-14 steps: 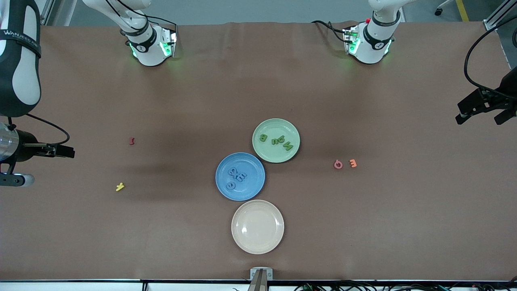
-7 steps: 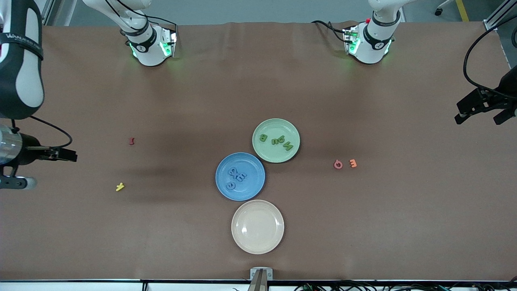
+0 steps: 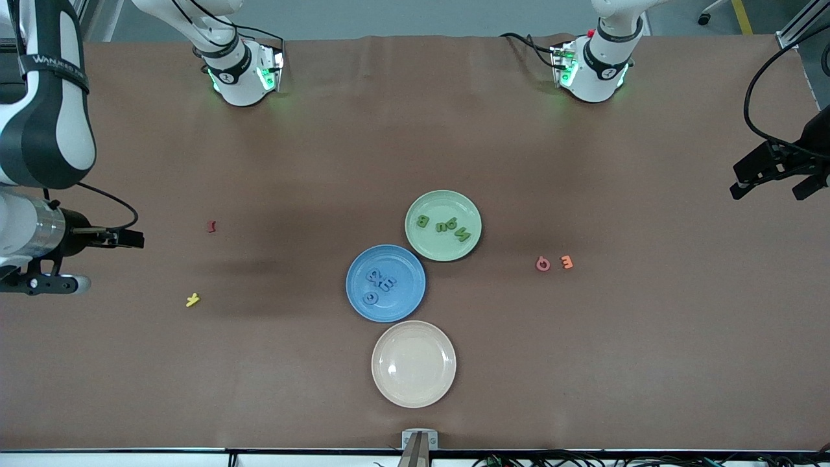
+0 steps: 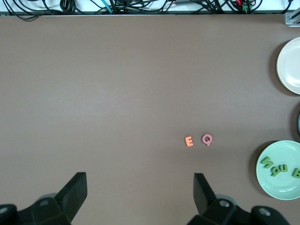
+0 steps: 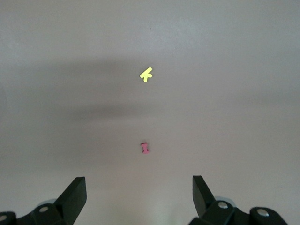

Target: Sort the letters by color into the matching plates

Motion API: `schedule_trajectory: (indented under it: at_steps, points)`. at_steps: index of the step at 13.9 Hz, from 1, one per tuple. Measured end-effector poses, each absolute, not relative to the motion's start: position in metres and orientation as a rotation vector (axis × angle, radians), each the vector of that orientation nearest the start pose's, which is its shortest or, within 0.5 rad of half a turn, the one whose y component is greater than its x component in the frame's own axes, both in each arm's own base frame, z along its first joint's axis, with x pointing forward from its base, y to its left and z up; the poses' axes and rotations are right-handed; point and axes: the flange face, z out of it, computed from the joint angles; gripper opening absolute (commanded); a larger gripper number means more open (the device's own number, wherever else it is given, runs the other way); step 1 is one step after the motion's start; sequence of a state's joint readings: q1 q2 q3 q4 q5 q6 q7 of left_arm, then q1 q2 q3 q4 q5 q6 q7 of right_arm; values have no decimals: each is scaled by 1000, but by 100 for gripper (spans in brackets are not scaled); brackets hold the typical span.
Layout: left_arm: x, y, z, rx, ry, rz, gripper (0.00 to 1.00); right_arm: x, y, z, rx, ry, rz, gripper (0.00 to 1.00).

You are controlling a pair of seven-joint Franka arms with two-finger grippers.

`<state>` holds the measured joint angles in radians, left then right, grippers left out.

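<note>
Front view alone shows blue letters (image 3: pixel 379 284) on blue plate (image 3: pixel 410 306).

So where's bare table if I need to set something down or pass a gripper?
Bare cloth lies between the arm bases and the green plate. More lies between the yellow letter and the blue plate, and from the orange E toward the left arm's end. The center is crowded: both plates and the cream plate touch.
</note>
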<state>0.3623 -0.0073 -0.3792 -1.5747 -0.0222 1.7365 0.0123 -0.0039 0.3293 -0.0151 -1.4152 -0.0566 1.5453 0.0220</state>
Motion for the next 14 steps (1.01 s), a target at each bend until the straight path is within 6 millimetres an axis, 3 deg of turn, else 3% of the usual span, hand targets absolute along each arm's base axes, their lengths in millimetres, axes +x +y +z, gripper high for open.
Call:
schedule_trajectory:
  at_steps: [9, 14]
  points:
    - [570, -12, 641, -3152, 43, -261, 100, 565, -32, 567, -3185, 36, 182, 100]
    - [573, -11, 635, -3157, 42, -243, 100, 541, -49, 603, -3182, 22, 87, 100]
